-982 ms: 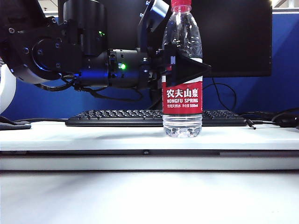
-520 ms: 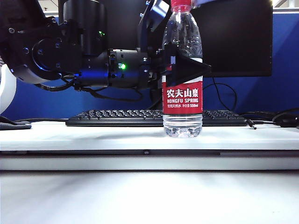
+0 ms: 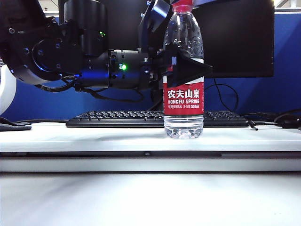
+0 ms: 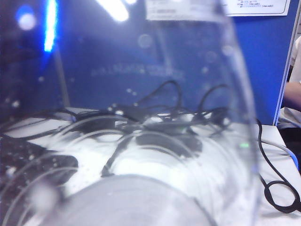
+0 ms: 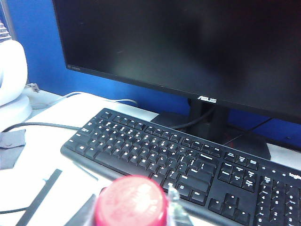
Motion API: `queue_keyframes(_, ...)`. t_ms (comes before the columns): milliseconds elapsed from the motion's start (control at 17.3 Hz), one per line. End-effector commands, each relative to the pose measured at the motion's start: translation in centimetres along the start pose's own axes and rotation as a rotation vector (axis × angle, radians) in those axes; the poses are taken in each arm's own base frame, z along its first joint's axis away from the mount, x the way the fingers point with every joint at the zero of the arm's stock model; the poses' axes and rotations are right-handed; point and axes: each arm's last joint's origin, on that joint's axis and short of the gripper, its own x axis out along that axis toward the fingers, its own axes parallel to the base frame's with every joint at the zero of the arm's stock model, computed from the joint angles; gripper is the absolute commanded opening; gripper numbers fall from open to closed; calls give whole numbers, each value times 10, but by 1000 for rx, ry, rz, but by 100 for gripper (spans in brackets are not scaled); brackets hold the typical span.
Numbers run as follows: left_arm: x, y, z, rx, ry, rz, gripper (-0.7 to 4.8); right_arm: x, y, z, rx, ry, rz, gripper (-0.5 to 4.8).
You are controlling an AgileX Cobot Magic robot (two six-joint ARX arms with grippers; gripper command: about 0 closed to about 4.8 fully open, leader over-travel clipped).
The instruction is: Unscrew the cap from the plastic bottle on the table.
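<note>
The plastic bottle (image 3: 183, 99) stands upright on the table (image 3: 94, 136), just in front of the keyboard. My left gripper (image 3: 186, 69) reaches in level from the left and is shut on the bottle around the upper part of the label. In the left wrist view the clear bottle wall (image 4: 141, 141) fills the picture and hides the fingers. The red cap (image 3: 182, 5) (image 5: 130, 200) sits on the neck. My right gripper (image 5: 129, 209) is over it, with a translucent finger (image 5: 175, 207) closing in on each side of the cap.
A black keyboard (image 3: 117, 118) (image 5: 188, 160) lies right behind the bottle, with a dark monitor (image 5: 188, 42) on its stand behind that. Cables (image 3: 282, 120) trail on the right. A white rounded object (image 5: 11, 80) stands at the left.
A part of the right gripper has come into the top edge of the exterior view beside the cap. The bottle and the left arm have kept still.
</note>
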Motion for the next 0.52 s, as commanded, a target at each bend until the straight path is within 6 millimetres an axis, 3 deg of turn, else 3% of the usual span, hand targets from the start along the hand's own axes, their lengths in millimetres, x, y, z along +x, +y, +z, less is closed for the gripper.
queue_keyframes(58, 2, -3, -5, -14, 29, -9, 295, 0, 0, 4, 25, -21, -5, 147)
queue_keyframes(231, 2, -4, -5, -12, 29, -10, 295, 2, -4, 4, 30, -19, 8, 133)
queue_keyframes(520, 2, -4, -5, -12, 30, -10, 295, 8, -25, 3, 38, 19, 182, 116)
